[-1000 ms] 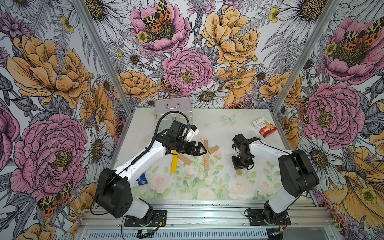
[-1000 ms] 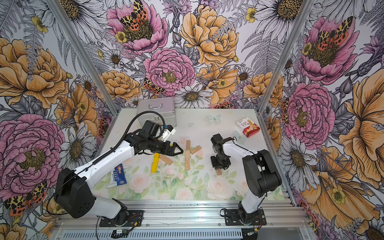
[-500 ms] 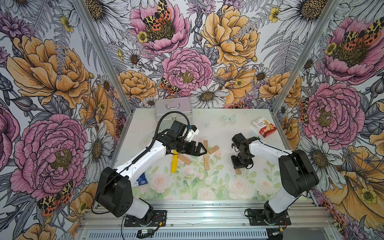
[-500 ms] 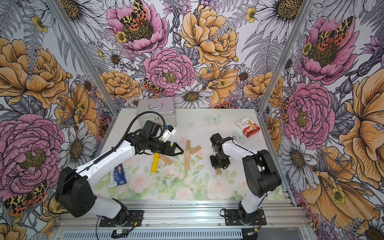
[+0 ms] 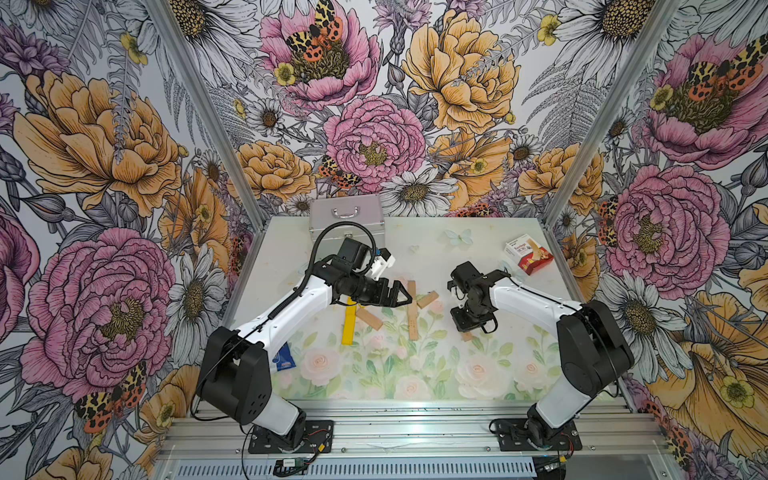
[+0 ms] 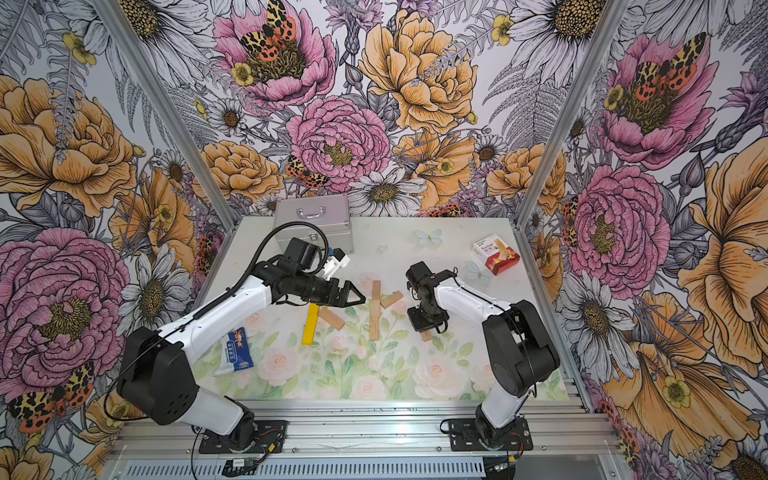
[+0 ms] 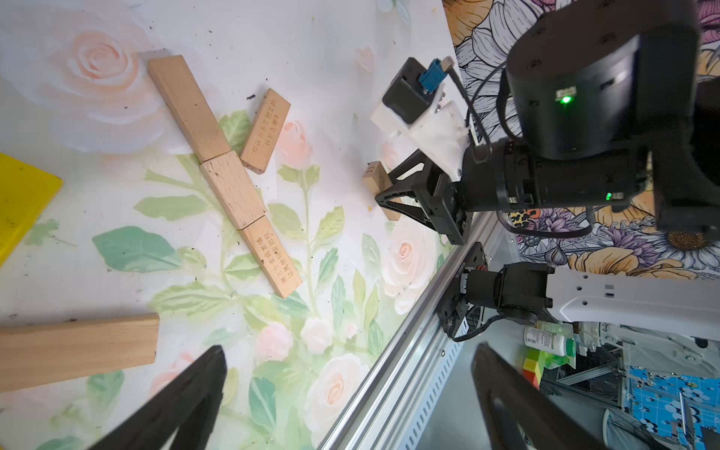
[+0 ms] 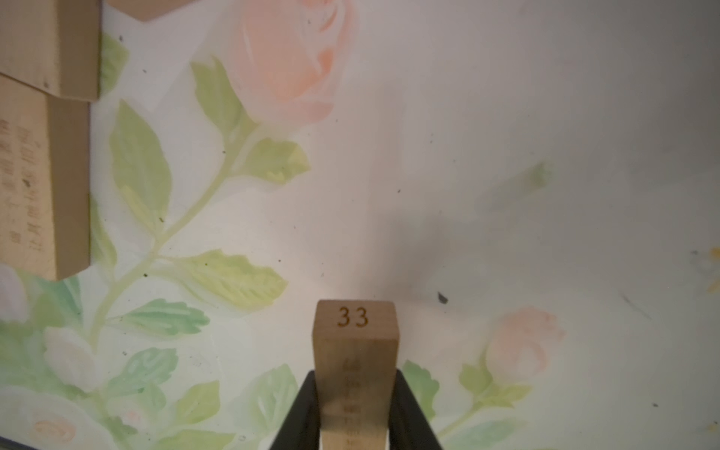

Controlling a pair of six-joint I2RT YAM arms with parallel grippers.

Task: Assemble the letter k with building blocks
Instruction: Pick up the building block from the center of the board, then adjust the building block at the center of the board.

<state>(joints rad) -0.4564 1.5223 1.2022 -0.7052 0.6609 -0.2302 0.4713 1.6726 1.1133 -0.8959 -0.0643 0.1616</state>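
Both top views are bright and evenly lit from overhead; the pale table (image 5: 478, 257) looks washed out at mid-frame, and shadows on it are soft and faint; the straight frame posts (image 5: 201, 108) splay toward the upper corners. The left wrist view is crisp on the table, though the fingers (image 7: 183, 397) of the left gripper (image 7: 348, 350) are dark and blurred; the right wrist view is dimmer and soft, a grey shadow spreading beyond the building block (image 8: 356, 350).
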